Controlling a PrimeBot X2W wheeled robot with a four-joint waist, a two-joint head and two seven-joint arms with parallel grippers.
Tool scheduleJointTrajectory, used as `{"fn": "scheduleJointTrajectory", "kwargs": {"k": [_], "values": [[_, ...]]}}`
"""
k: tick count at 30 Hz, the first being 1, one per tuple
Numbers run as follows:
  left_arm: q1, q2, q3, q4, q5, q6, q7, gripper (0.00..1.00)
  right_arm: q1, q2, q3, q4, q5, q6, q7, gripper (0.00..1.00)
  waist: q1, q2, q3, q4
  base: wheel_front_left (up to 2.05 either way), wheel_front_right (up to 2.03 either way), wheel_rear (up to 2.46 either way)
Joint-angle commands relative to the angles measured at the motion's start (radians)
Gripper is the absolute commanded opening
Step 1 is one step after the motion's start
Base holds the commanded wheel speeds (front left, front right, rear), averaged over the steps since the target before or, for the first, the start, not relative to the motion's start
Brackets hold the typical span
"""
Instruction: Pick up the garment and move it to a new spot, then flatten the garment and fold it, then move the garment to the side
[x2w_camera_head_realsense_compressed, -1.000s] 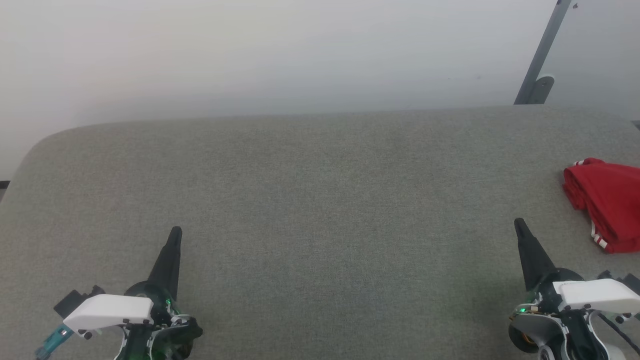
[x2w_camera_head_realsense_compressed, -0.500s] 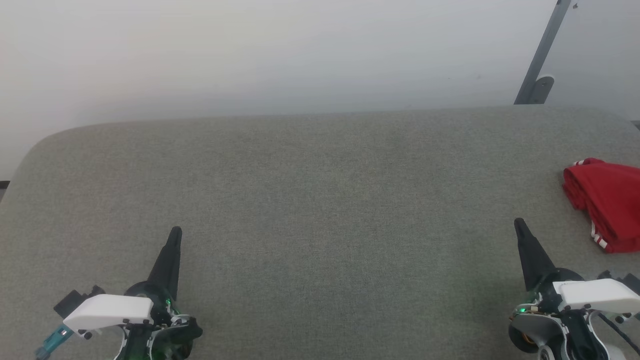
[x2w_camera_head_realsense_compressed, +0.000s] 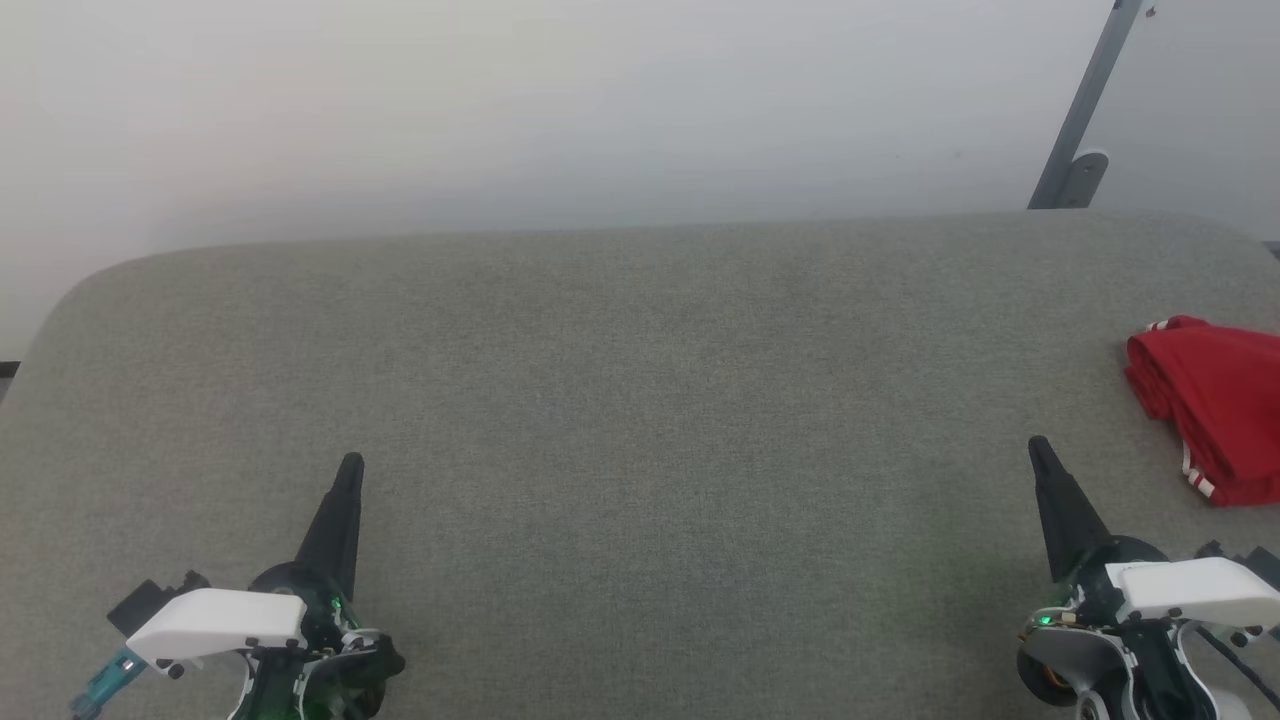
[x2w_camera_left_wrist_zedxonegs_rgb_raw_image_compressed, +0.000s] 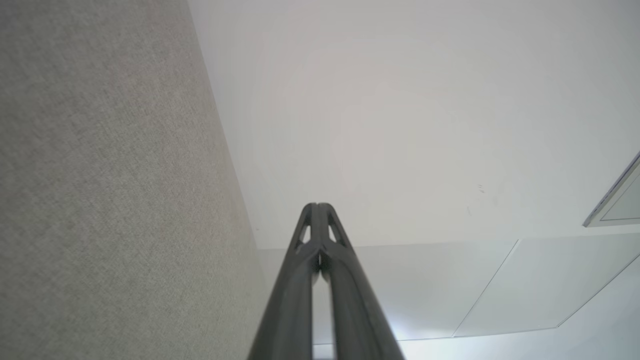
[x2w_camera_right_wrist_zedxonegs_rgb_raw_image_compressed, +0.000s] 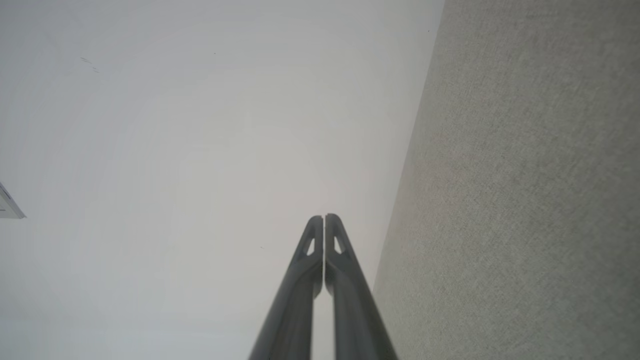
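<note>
Red soft-fabric garment (x2w_camera_head_realsense_compressed: 1215, 400) with red-and-white striped trim, bundled on the grey cloth-covered table (x2w_camera_head_realsense_compressed: 640, 400) at its right side, cut off by the picture's edge; visible length running far to near, striped hem at the near end. Left gripper (x2w_camera_head_realsense_compressed: 350, 465), two long dark fingers pressed together, empty, at lower left; right gripper (x2w_camera_head_realsense_compressed: 1038, 447) likewise closed and empty, near the garment but apart from it

Garment (x2w_camera_head_realsense_compressed: 1215, 400) showing red, white-and-red striped trim. Bench (x2w_camera_head_realsense_compressed: 640, 400) showing mottled grey-green weave. Left end effector (x2w_camera_head_realsense_compressed: 351, 463), right end effector (x2w_camera_head_realsense_compressed: 1037, 446) showing black fingers, white casings.
</note>
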Motion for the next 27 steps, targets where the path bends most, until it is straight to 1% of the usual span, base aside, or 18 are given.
{"fn": "scheduleJointTrajectory", "kwargs": {"k": [1,27], "values": [[-0.01,-0.003,0.004,0.0,-0.002,-0.003,0.003,0.0,-0.006,0.004,-0.001,0.003,0.004,0.0,0.002,0.0,0.0,-0.0001,0.0,0.0,0.0,0.0,0.0],[-0.01,-0.003,0.004,0.0,-0.001,-0.003,0.004,0.0,-0.006,0.004,-0.001,0.003,0.004,0.0,0.002,0.0,0.0,-0.0001,0.0,0.0,0.0,0.0,0.0]]}}
